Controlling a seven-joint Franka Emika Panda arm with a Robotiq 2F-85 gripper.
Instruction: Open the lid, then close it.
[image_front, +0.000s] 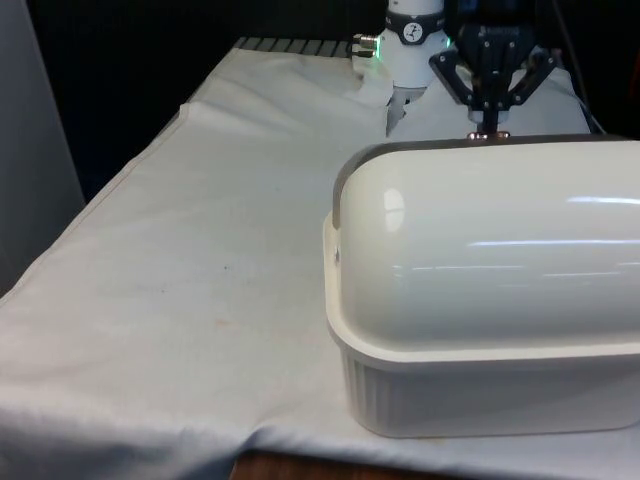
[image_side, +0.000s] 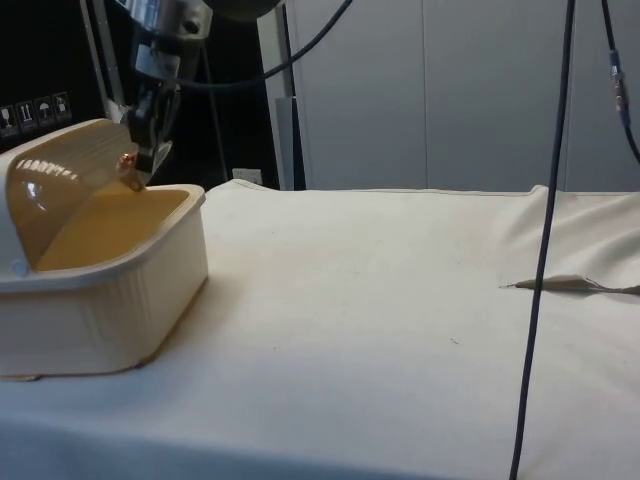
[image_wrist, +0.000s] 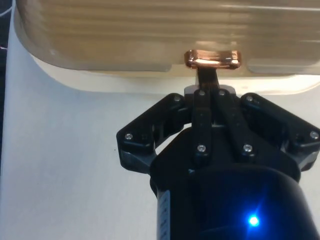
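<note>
Cream bread box (image_front: 470, 400) sits on the white tablecloth (image_front: 180, 300), at the front view's right and near the table's near edge, with its back turned to that camera. In the side view the box (image_side: 110, 300) is at the picture's left, its ribbed base resting flat on the cloth.

Roll-top lid (image_side: 70, 170) is part-way open: in the side view its front edge stands raised above the base's front rim, with the yellowish interior of the box visible beneath. From the front view the lid (image_front: 500, 240) shows as a smooth, glossy domed back with a darker band along its top edge.

Copper-coloured handle (image_wrist: 212, 58) sits at the lid's front edge, centred across its width. The same handle appears as a small copper glint in the side view (image_side: 128, 160) and just above the dome in the front view (image_front: 488, 133).

Black gripper (image_wrist: 209, 80): fingers brought together, touching the handle. In the side view the gripper (image_side: 140, 165) comes down from above onto the lid's raised edge; in the front view it (image_front: 488, 125) hangs directly behind the dome.
</note>
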